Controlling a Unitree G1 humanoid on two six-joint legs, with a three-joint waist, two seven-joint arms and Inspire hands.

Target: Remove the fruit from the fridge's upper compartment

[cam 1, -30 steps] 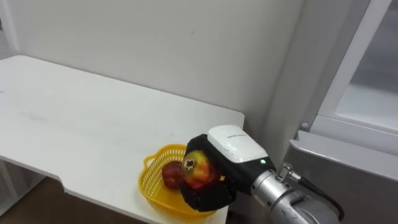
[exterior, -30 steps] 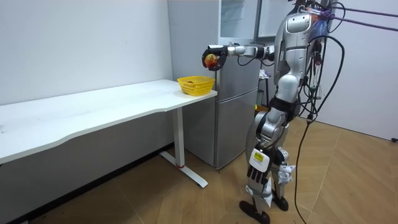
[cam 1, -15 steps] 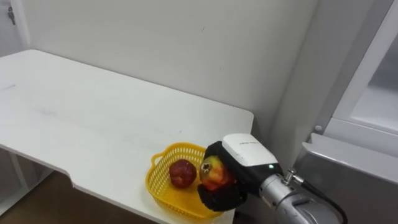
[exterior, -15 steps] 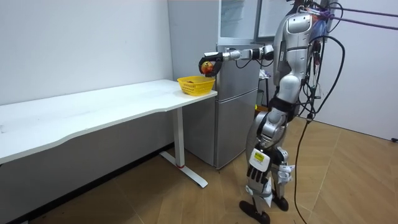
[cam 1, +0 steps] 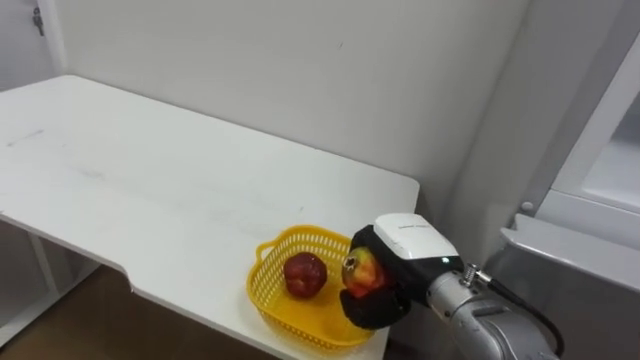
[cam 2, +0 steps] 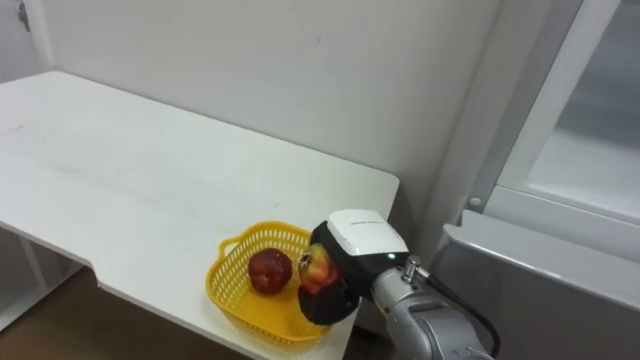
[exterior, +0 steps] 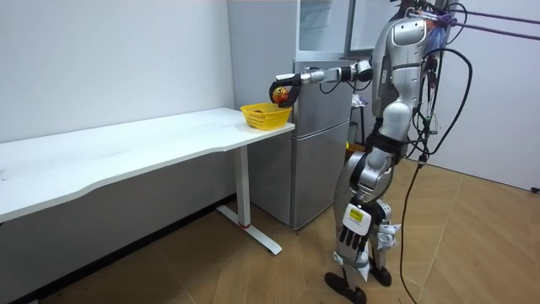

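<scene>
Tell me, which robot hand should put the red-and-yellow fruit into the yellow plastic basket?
Right, probably. The right hand is curled round the red-and-yellow fruit, held at the rim of the yellow plastic basket on the white table, where a dark red fruit lies.

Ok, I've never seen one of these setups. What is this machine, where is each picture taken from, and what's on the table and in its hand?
It is a two-legged humanoid robot with hands shaped like a person's. The room view comes from a camera standing across the room: it shows the robot beside a grey fridge, at the end of a white table. The two eye views come from a stereo camera on the robot's head, looking down at the same spot. On the table's corner sits a yellow basket with a dark red fruit in it. The right hand, fingers curled, holds a red-and-yellow fruit over the basket's rim on the fridge side.
</scene>
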